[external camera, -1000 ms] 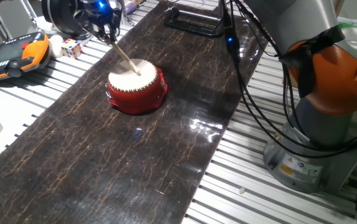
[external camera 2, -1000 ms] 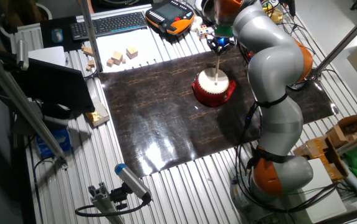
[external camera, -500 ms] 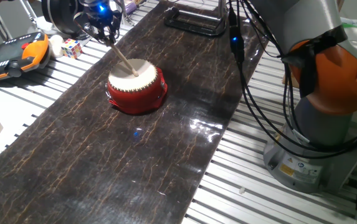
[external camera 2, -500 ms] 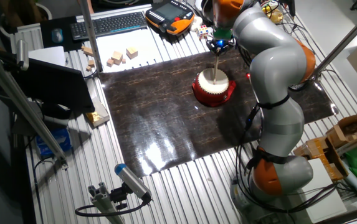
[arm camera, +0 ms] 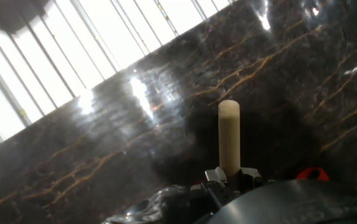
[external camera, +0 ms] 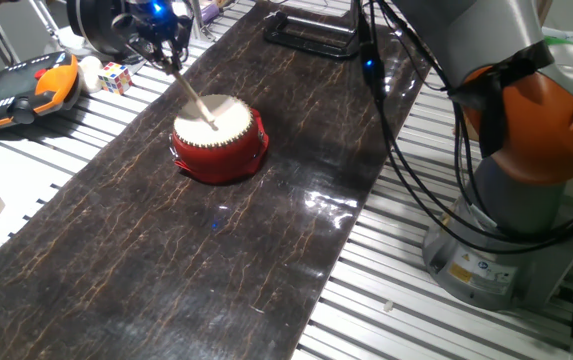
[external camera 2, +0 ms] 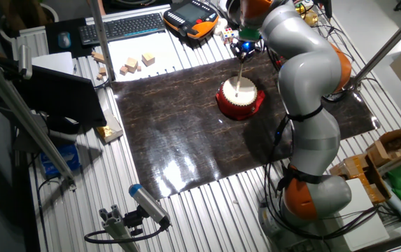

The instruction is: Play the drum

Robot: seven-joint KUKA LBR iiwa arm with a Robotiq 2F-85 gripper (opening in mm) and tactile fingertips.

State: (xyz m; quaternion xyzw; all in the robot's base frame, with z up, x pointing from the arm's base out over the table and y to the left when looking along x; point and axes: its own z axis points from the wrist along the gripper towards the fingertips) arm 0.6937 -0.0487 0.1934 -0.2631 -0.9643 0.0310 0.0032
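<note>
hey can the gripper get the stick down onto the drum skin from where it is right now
Probably yes. The gripper holds the stick slanted down over the drum, its tip at or just above the cream skin, and nothing lies between them on the dark mat.

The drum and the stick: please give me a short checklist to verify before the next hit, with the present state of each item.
1. Stick is held in the gripper: ok; it juts out from the gripper in the hand view too.
2. Stick tip is over the cream skin of the drum, not the rim: ok.
3. Tip touches the skin or sits just above it: cannot tell.
4. Drum stands upright and flat on the dark mat: ok.
5. Mat close around the drum is free of other objects: ok.
6. Hanging cables are away from the drum: ok.
</note>
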